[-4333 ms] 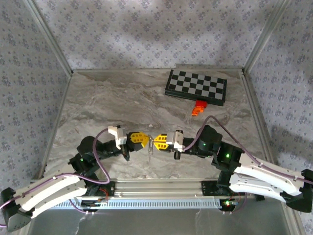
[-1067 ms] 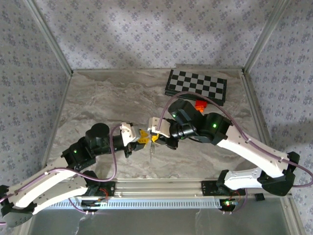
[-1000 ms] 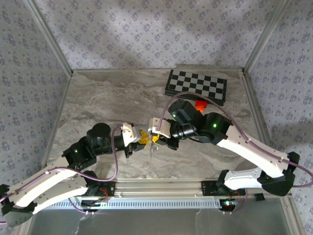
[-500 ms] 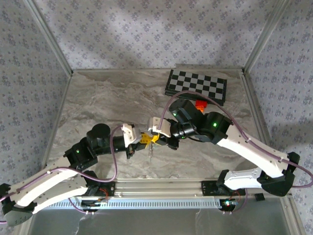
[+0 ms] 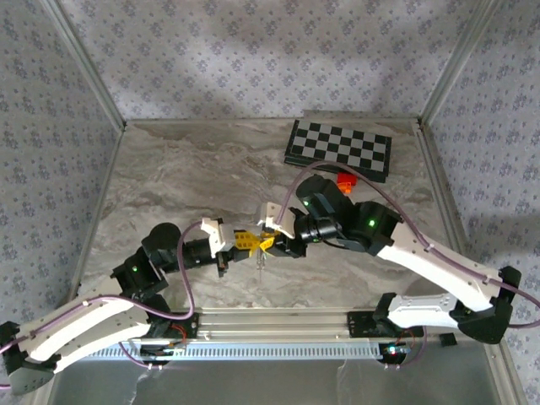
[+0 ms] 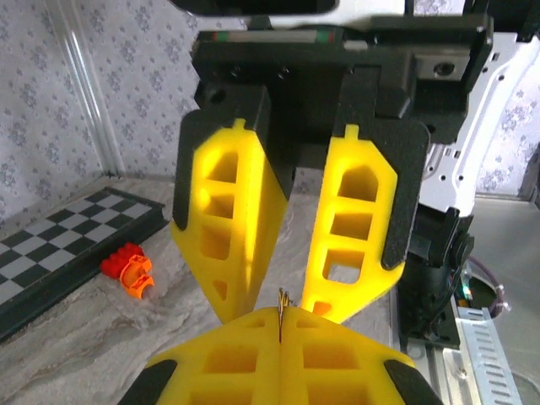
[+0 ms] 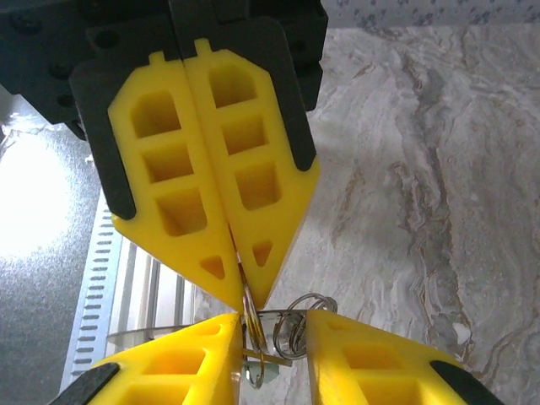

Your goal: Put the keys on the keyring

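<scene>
While left gripper [image 7: 245, 295] pinches thin wire keyring [image 7: 295, 331], right gripper [image 6: 277, 312] stands slightly parted.

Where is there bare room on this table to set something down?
Bare: the far-left stretch of table between the left wall and the checkerboard. Crowded: the near middle, where the left pincer and right pincer meet at the keyring.

Soft, even overhead light; faint shadows on desk [image 5: 169, 186] centre. Right wrist view: blown-out glare at left, off desk's near edge. Close foreground slightly soft.
</scene>
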`<state>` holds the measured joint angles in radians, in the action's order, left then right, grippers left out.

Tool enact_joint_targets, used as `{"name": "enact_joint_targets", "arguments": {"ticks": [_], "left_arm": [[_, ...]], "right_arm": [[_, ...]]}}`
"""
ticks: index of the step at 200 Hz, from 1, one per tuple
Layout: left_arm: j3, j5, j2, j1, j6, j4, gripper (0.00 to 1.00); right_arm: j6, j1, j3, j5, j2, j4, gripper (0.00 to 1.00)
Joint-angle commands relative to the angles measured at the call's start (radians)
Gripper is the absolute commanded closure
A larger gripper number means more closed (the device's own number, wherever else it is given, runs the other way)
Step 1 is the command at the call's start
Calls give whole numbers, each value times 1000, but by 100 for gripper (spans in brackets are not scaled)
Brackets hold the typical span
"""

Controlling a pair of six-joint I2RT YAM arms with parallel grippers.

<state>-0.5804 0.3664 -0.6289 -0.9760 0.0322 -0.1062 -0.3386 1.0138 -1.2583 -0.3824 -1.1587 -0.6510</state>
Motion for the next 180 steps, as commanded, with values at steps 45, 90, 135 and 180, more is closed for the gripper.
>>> {"name": "enact_joint_targets", "arguments": {"ticks": [45, 90, 135, 180], "left_arm": [[76, 84, 2, -8, -155, -423, 100], [90, 78, 1, -18, -174, -455, 100], [88, 77, 2, -20, -169, -434, 100], [85, 72, 8, -21, -164, -416, 100]], "right_arm": [[107, -23, 159, -61, 154, 269, 77], [123, -29, 199, -71, 185, 337, 84], [133, -30, 216, -93, 190, 373, 77], [139, -34, 231, -102, 194, 403, 90]]}}
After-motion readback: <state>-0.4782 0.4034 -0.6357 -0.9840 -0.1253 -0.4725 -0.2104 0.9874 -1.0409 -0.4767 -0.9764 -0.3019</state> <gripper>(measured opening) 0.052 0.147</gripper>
